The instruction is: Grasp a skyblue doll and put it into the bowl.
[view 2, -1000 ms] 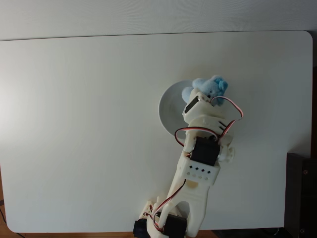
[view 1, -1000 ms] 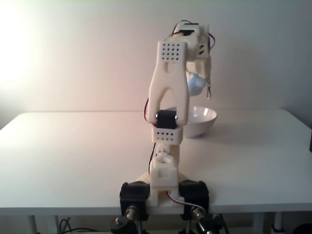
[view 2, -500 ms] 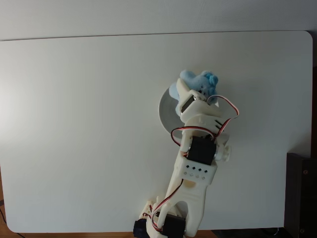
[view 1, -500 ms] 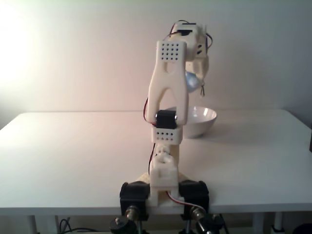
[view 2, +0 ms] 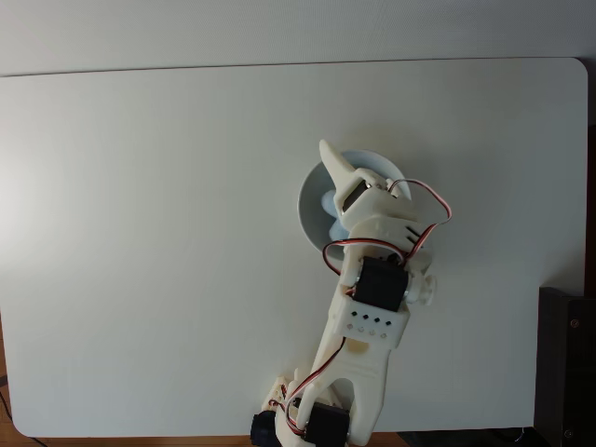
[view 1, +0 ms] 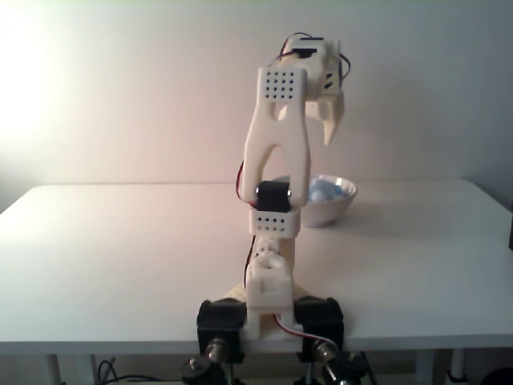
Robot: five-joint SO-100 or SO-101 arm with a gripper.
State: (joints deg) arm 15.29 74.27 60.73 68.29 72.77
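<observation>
The white robot arm [view 1: 276,160] stands at the near edge of the white bench [view 1: 120,249] and reaches up and over the bowl [view 1: 333,210]. In a fixed view from above, the arm [view 2: 368,317] stretches from the bottom of the picture up to the bowl [view 2: 312,200], which sits a bit right of the middle of the bench [view 2: 140,233].

The end effector [view 1: 325,120] hangs high over the bowl and holds nothing. Its fingers point down and look spread apart. From above, one long pointed finger [view 2: 333,166] sticks out over the bowl's rim, and the end effector [view 2: 349,177] covers part of the bowl.

The skyblue doll [view 1: 327,190] lies inside the bowl. From the front, a bit of pale blue fluff peeks over the rim. From above, a patch of the skyblue doll [view 2: 328,204] shows in the bowl beside the arm.

Red and white wires [view 2: 430,200] loop off the arm. A dark thing [view 2: 566,363] sits at the right edge of the bench.
</observation>
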